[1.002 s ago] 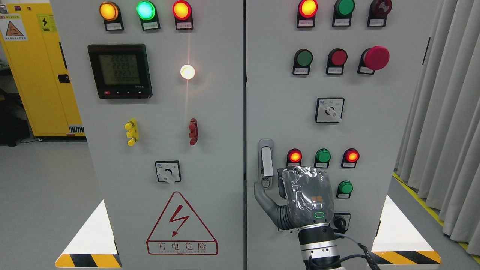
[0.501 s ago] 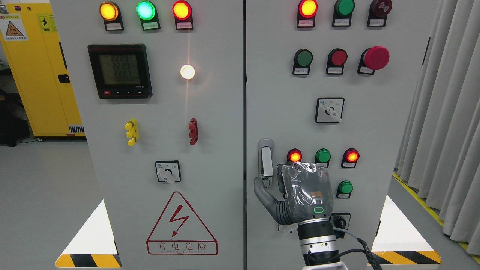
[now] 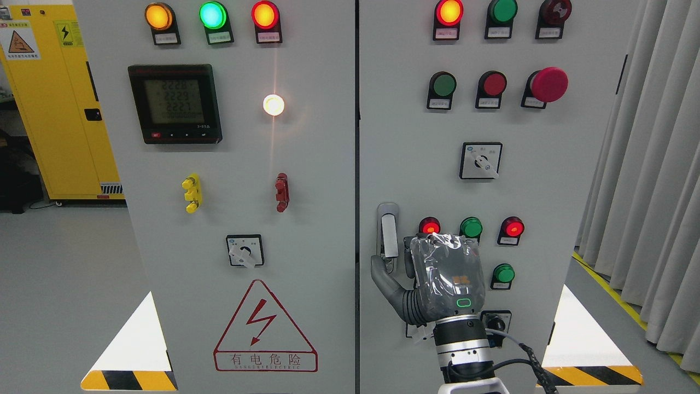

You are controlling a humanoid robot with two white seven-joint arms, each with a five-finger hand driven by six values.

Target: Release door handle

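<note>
the door handle (image 3: 388, 231) stands upright at the left edge of the right cabinet door (image 3: 547, 191). the right hand (image 3: 437, 279) sits just right of the handle, thumb at its lower end; whether the fingers grip it cannot be told.

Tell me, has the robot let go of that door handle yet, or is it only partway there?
Not yet, it seems. The cabinet door looks shut. The right hand sits just beside the door handle, thumb at the handle's lower end and fingers hidden behind the palm, so contact is unclear. Left to do: pull the hand clear.
</note>
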